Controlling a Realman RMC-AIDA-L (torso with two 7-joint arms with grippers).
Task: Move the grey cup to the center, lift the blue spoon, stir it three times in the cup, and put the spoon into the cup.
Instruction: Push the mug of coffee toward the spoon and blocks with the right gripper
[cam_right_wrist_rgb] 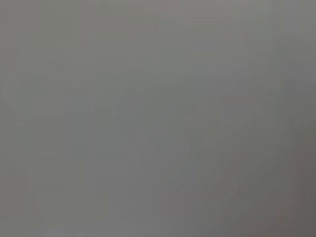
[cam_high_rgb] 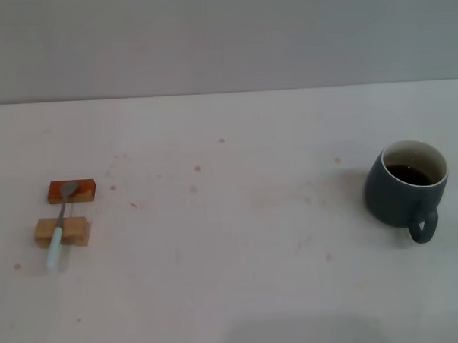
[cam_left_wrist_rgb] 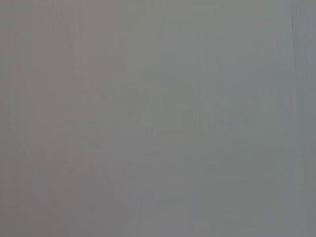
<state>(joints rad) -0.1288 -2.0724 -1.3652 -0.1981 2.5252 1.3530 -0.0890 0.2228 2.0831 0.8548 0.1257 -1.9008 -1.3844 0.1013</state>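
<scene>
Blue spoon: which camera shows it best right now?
The head view. There the blue spoon lies in full across two wooden blocks at the table's left, far from the grey cup. Both wrist views show only blank grey, with no spoon.

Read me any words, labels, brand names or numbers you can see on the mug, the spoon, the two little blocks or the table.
None: no readable text shows in any view.
The grey cup: plain, no print or logo.
The blue spoon: no marking visible.
The reddish block and the pale wooden block: no lettering.
The table: only faint stains, no signs.
Both wrist views show a blank grey surface.
</scene>
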